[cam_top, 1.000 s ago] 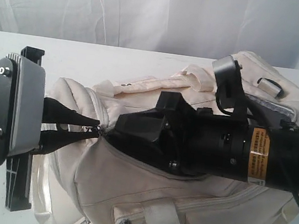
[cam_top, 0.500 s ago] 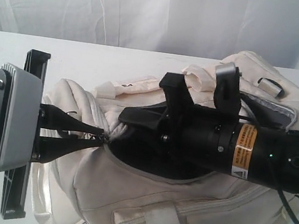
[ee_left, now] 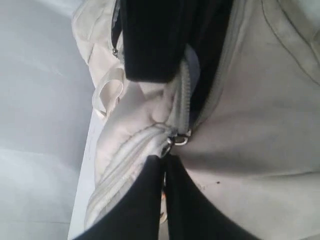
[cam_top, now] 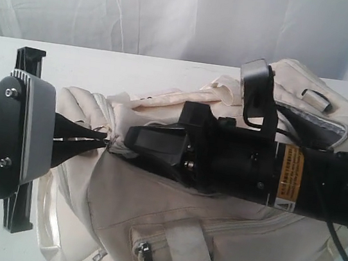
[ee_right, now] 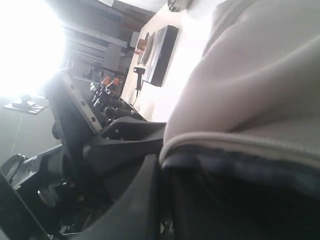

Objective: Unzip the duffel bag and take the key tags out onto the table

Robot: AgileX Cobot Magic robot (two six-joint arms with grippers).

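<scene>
The cream duffel bag [cam_top: 242, 244] lies on the white table [cam_top: 105, 69] and fills the left wrist view [ee_left: 260, 100]. My left gripper [cam_top: 102, 141] comes in from the left and is shut on the metal zipper pull, just behind the slider [ee_left: 179, 140] at the bag's left end. My right gripper [cam_top: 120, 141] reaches across the bag from the right. Its tips stop just short of the left gripper's and pinch the bag's opening edge. In the right wrist view [ee_right: 162, 160] the fingers are together under that grey-lined edge [ee_right: 240, 150]. The key tags are hidden.
A white curtain [cam_top: 177, 14] hangs behind the table. The bag's front pocket zipper [cam_top: 143, 256] and webbing handle [cam_top: 189, 256] face the near edge. The bag reaches the table's right edge; bare tabletop lies to the left and behind.
The right gripper has closed and drawn its tips left to the bag's end. The dark opening seen earlier is now covered. The left gripper has tightened on the pull.
</scene>
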